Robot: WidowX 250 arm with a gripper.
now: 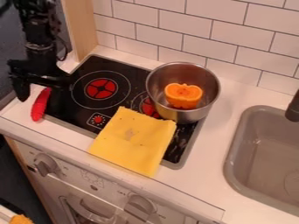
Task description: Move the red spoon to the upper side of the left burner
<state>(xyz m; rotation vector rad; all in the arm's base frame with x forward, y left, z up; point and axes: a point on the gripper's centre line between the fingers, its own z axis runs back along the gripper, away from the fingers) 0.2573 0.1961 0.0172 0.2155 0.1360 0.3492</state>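
Starting nearest, find the oven knobs [45, 165], then the yellow cloth [133, 142], draped over the front of the stove [175, 165]. Farther back, see the red spoon [40, 105] lying on the white counter [192, 192] beside the stove, beneath the gripper [38, 96]: spread wide, holding nothing. Likely light, fairly stiff and smooth; apt to twist if pinched near an end. Better to take hold across the middle, squarely. Beyond, note the left burner [101, 88], with upper side to be reached.
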